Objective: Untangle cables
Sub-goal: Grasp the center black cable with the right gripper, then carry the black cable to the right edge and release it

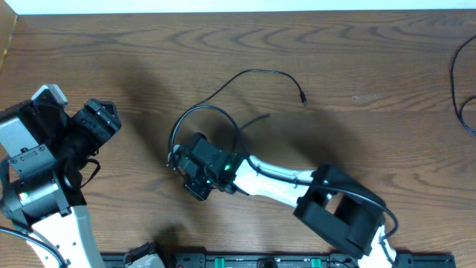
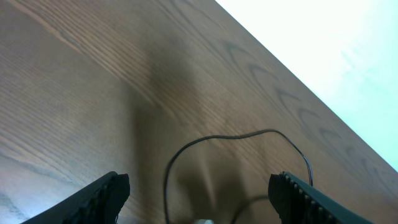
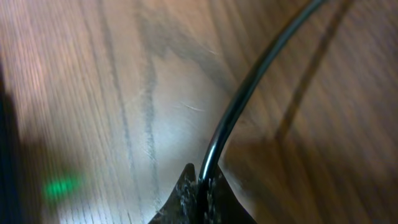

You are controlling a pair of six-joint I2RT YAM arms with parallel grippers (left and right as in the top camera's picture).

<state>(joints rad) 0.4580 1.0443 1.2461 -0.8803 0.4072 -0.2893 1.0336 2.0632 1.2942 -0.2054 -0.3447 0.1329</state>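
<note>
A thin black cable [image 1: 253, 72] lies mid-table, curling into a loop [image 1: 195, 111] with a small plug tip [image 1: 304, 100] at its far end. My right gripper [image 1: 192, 168] reaches in from the lower right to the loop's left side. In the right wrist view it [image 3: 202, 177] is shut on the black cable [image 3: 249, 87], which runs up and right from between the fingertips just above the wood. My left gripper [image 1: 100, 123] hangs at the table's left, well away from the cable. Its jaws [image 2: 199, 182] stand open and hold nothing, with the cable's loop [image 2: 217, 137] lying on the table beyond them.
The brown wooden table [image 1: 372, 45] stretches wide around the cable. A black cord [image 1: 455, 74] curves along the far right edge. The right arm's white and black links [image 1: 327, 197] cross the lower middle. The left arm's base [image 1: 37, 186] fills the lower left corner.
</note>
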